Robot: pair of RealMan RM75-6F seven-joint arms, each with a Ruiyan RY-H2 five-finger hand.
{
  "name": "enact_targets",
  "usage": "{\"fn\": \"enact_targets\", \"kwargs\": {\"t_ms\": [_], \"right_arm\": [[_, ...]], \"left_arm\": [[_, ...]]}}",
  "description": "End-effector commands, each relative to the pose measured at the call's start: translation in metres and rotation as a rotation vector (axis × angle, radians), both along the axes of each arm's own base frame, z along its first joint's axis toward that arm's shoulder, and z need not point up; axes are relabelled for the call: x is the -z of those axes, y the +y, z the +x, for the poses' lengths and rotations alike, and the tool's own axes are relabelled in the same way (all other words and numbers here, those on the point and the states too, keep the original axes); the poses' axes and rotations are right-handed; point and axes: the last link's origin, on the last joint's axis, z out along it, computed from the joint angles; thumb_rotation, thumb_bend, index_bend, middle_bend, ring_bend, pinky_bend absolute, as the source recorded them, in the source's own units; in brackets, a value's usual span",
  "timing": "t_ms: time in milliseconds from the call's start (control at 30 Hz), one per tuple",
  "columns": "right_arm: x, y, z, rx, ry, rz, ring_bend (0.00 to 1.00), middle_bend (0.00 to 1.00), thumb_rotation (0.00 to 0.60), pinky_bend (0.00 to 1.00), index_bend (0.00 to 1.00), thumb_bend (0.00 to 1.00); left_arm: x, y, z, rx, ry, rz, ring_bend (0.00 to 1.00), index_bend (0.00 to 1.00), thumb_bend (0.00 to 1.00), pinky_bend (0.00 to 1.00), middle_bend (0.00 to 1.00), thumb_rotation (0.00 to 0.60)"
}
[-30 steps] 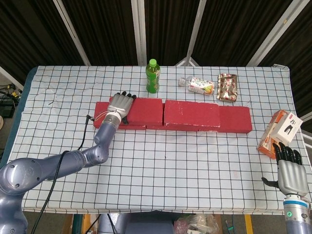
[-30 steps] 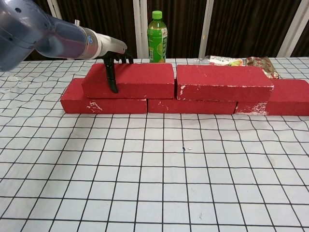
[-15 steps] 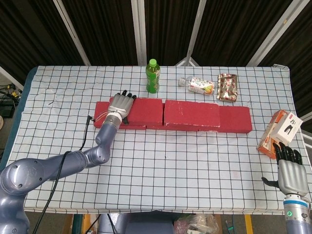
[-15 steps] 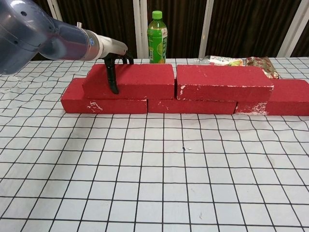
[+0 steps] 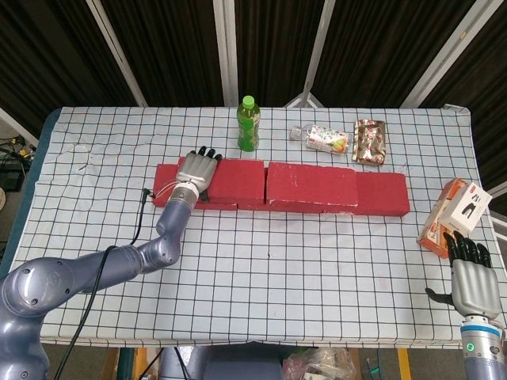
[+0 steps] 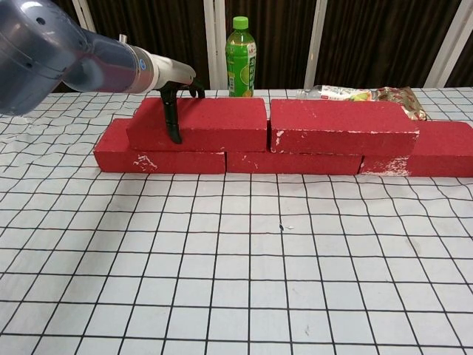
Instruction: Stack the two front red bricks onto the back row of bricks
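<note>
The left hand [image 5: 196, 172] lies on the left upper brick [image 6: 198, 123], near that brick's left end. Its fingers [image 5: 207, 155] are spread flat across the top face, pointing toward the far side of the table, and the thumb [image 6: 171, 118] hangs down the near face, so the brick sits between thumb and fingers (the grasp looks loose, and I cannot tell if it truly grips). That brick rests on the back row of bricks [image 6: 159, 158], overhanging the seam between the row's left and middle bricks. Just to its right, almost touching, the right upper brick [image 6: 344, 126] also sits on the row, whose right end [image 6: 440, 149] shows uncovered. Behind the bricks stands a green bottle [image 5: 249, 123], with a clear plastic bottle and a snack packet [image 5: 328, 139] lying further right. Near the table's right edge lies an orange and white box [image 5: 453, 215]. The right hand [image 5: 472, 286] hovers near that edge, fingers apart, holding nothing.
</note>
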Motion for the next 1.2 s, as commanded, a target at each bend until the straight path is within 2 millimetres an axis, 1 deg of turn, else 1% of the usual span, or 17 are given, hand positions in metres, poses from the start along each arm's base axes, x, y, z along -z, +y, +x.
{"fn": "enact_targets", "kwargs": {"t_ms": [33,733,1200], "right_arm": [[0.0001,-0.0003,0.0,0.0,0.001,0.001,0.0,0.0,0.6,0.0,0.02,0.13],[0.0007,-0.001,-0.0002,0.001,0.004,0.0,0.0,0.0,0.6,0.0,0.02,0.13],[0.0009,-0.0013,0.0,0.007,0.002,0.002,0.0,0.0,0.6,0.0,0.02,0.13]], "left_arm": [[-0.0001,0.0,-0.0003,-0.004,-0.002,0.0,0.0,0.15,0.0,0.17,0.04,0.6],[-0.0017,-0.003,0.004,-0.018,0.005,-0.003,0.0,0.12,0.0,0.14,0.0,0.6],[-0.0038,-0.0031,0.0048,-0.028,0.011,0.001,0.0,0.12,0.0,0.13,0.0,0.6]]}}
